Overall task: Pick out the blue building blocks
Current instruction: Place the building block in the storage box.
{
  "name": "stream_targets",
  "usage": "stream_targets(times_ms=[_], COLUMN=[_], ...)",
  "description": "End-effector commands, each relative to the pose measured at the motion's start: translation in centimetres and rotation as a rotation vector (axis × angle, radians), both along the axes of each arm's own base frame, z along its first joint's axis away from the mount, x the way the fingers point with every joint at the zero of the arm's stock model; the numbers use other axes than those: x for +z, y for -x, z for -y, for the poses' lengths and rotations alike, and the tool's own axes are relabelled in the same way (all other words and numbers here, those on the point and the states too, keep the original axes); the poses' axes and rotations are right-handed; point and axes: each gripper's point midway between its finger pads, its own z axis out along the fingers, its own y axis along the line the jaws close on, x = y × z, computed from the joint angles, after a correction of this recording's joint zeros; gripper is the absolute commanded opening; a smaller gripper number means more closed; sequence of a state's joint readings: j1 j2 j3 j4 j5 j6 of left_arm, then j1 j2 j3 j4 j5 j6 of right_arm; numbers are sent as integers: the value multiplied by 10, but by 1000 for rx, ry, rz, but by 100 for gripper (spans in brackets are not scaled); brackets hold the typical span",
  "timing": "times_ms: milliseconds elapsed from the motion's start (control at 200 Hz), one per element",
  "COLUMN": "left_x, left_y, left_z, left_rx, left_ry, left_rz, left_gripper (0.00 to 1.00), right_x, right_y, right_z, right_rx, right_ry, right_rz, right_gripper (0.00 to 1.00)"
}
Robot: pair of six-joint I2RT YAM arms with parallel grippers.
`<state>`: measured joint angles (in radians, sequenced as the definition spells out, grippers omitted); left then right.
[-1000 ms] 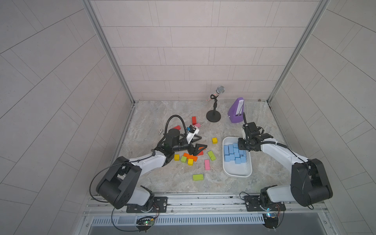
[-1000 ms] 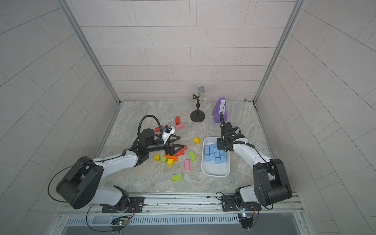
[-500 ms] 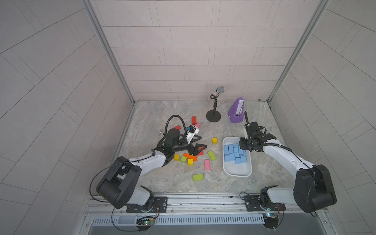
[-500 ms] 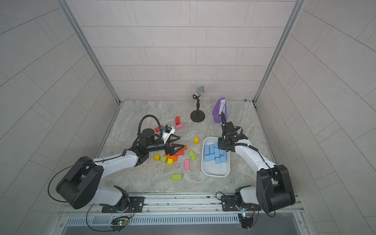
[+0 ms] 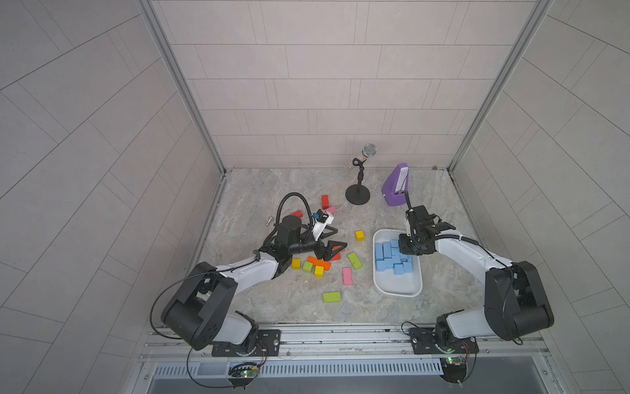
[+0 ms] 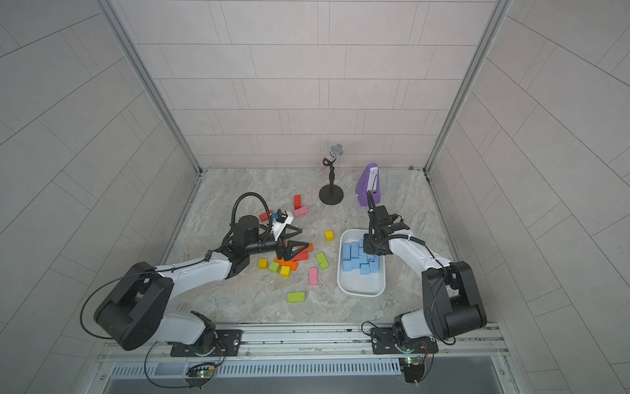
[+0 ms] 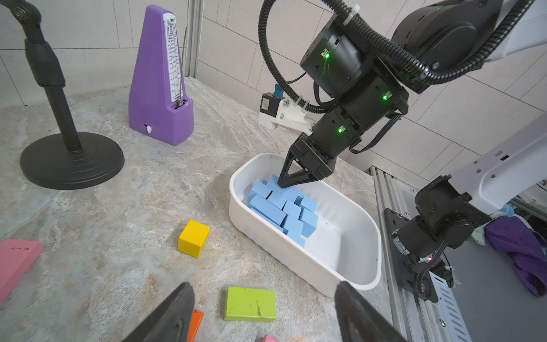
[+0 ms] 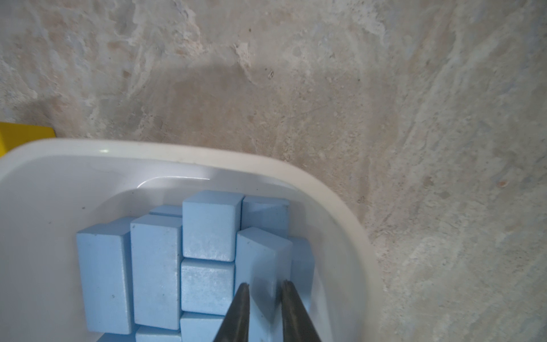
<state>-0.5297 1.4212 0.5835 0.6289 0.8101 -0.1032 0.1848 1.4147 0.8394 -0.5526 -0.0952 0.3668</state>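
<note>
Blue blocks (image 5: pixel 392 257) lie heaped in the far end of a white tub (image 5: pixel 397 290) in both top views, with the left gripper (image 5: pixel 341 238) spread wide over mixed blocks (image 5: pixel 317 264). Left wrist view: tips of the right gripper (image 7: pixel 281 185) meet the heap. Right wrist view: its fingers (image 8: pixel 239 311) stand nearly together above a tilted block (image 8: pixel 260 251).

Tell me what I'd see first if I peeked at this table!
The heap of blue building blocks packed into the far end of the white tub jumps out, with the right gripper pointing down at it, shut. Beside the open left gripper lie scattered blocks in red, orange, yellow, green and pink. At the back stand a purple metronome and a microphone on a black stand.
</note>
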Motion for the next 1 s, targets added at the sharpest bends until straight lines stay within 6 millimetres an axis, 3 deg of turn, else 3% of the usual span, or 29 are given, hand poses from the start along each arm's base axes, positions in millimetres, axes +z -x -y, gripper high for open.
stream_targets(times_ms=[0, 445, 630, 766, 886, 991], left_x=[10, 8, 9, 11, 12, 12], left_y=[-3, -4, -3, -2, -3, -3], left_z=[3, 3, 4, 4, 3, 4], left_rx=[-9, -9, -12, -12, -9, -9], left_ry=[9, 8, 10, 14, 15, 13], left_rz=[34, 28, 29, 33, 35, 33], left_gripper=[79, 79, 79, 79, 79, 79], right_x=[-10, -5, -4, -10, -8, 9], right_y=[10, 7, 8, 9, 10, 5], right_z=[4, 9, -17, -5, 4, -3], right_rx=[-2, 8, 42, 22, 15, 26], right_ry=[21, 63, -86, -15, 40, 4], right_rz=[-54, -65, -62, -92, -103, -52], right_gripper=[21, 21, 14, 14, 20, 29])
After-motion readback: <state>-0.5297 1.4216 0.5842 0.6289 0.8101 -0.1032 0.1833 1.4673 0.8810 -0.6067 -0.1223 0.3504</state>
